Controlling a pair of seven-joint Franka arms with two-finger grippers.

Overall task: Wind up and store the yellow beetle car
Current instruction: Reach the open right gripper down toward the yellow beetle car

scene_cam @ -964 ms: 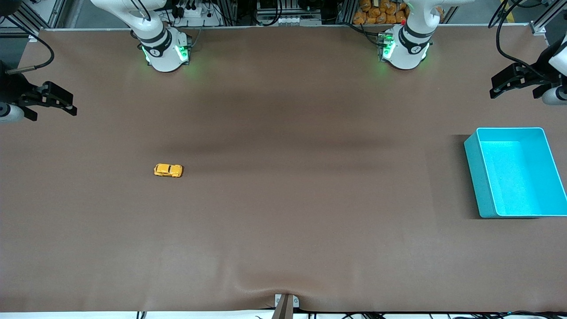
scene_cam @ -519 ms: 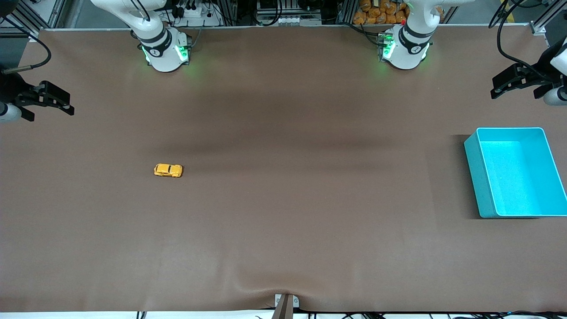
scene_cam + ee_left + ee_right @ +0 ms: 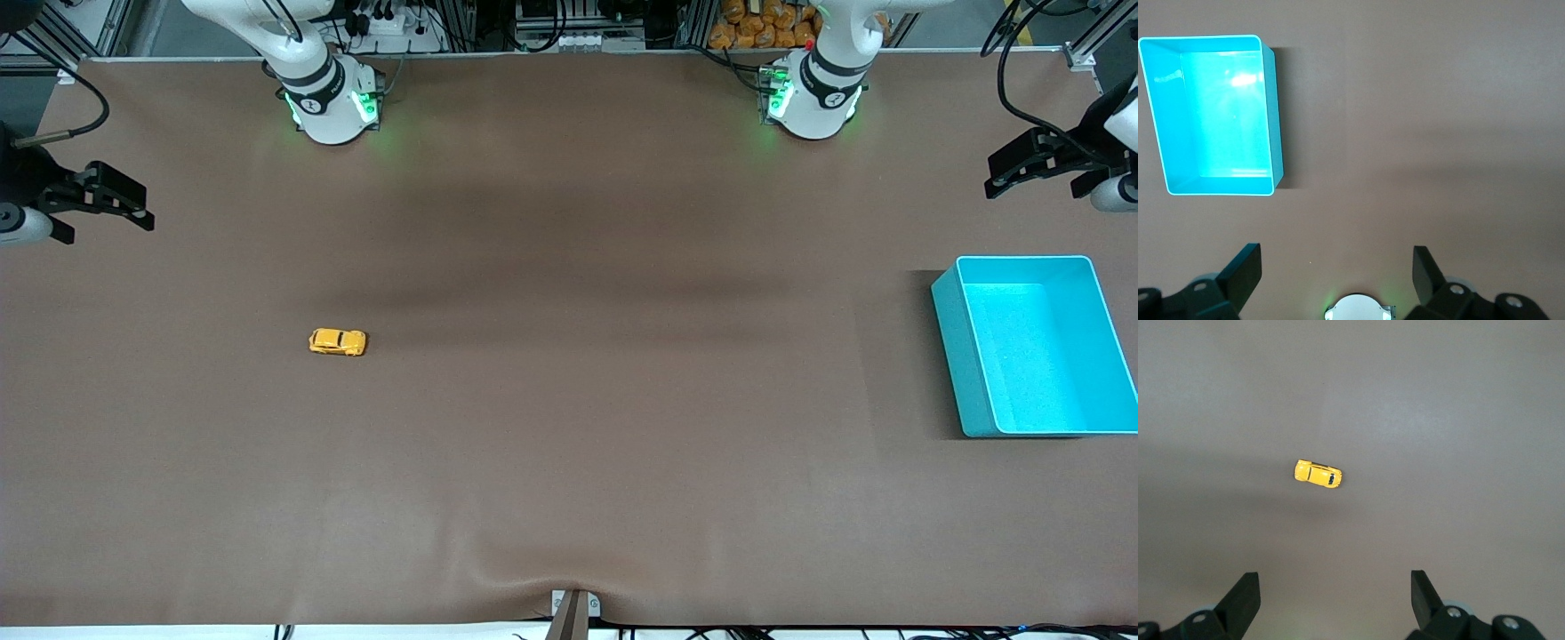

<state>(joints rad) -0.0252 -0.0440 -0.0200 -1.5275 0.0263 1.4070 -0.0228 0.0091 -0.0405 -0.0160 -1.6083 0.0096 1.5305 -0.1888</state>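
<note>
The yellow beetle car (image 3: 338, 342) sits on its wheels on the brown table, toward the right arm's end. It also shows in the right wrist view (image 3: 1318, 473). My right gripper (image 3: 100, 212) is open and empty, held high over the table's edge at its own end, well away from the car; it shows in its wrist view (image 3: 1335, 590). My left gripper (image 3: 1040, 182) is open and empty, high over the left arm's end of the table, and shows in its wrist view (image 3: 1337, 267). Neither gripper touches anything.
An empty turquoise bin (image 3: 948, 311) stands at the left arm's end of the table; it shows in the left wrist view (image 3: 1276, 120). The arm bases (image 3: 331, 102) (image 3: 813, 93) stand along the table's top edge. A small clamp (image 3: 573, 609) sits at the near edge.
The right gripper drifted slightly toward the table's edge and came back. The car, the bin and the left gripper have not moved.
</note>
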